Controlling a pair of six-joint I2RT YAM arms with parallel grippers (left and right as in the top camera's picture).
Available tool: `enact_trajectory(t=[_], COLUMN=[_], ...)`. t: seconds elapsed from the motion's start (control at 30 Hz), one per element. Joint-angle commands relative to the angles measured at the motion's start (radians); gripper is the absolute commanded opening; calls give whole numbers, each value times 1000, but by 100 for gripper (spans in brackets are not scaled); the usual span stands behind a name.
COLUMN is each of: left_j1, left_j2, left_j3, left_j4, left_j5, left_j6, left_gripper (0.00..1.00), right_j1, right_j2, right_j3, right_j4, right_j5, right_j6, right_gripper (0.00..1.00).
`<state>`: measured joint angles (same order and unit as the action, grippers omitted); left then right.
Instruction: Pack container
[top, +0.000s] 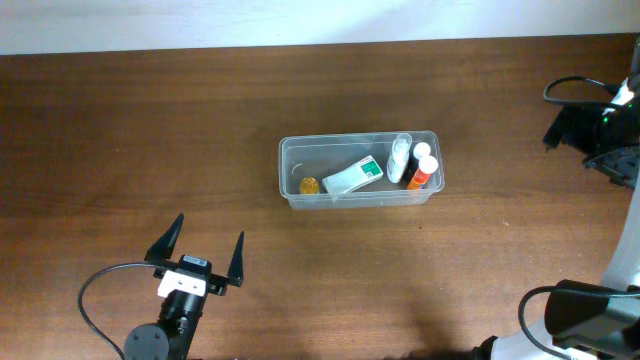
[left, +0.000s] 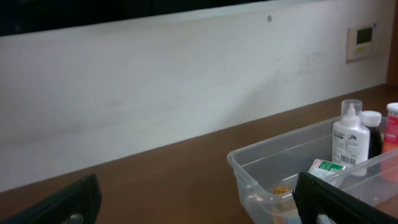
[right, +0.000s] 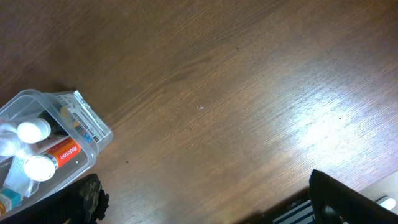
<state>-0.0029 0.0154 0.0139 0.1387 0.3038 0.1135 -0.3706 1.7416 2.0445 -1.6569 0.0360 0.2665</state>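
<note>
Nearest us, the left end effector (top: 210, 232) sits at the front of the desk (top: 120, 120), fingers spread wide, holding nothing. Mid-desk, the container (top: 340, 139) stands upright, mouth up, its long axis running left to right along the desk. A white bottle (top: 400, 157), an orange tube (top: 422, 172) and a green-and-white box (top: 353, 177) lie inside. Far right, the right end effector (right: 199, 180) gapes empty too. Nothing loose in sight, so I'd say packing's about finished. Best hold both arms clear of its sides.

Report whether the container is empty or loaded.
Partly loaded: the container holds a green-and-white box, a white bottle, an orange-labelled bottle and a small yellow item; bare floor shows around them.
</note>
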Motion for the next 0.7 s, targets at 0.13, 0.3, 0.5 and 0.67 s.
enact_trajectory(t=[0.13, 0.3, 0.5, 0.67], left_j1=[7, 7, 9, 9], left_j2=[-11, -11, -11, -11], left_j3=[-5, -5, -5, -5], left_j4=[-74, -164, -200, -200], left_j5=[-3, -43, -78, -87], left_j6=[16, 16, 16, 16], left_gripper=[99, 99, 99, 99], right_j1=[-3, -3, -3, -3], right_j2=[-22, -22, -22, -22], right_j3=[1, 1, 1, 1], right_j4=[0, 0, 0, 0], right_j5=[1, 1, 1, 1], right_j6=[8, 8, 8, 8], right_gripper=[98, 98, 98, 98])
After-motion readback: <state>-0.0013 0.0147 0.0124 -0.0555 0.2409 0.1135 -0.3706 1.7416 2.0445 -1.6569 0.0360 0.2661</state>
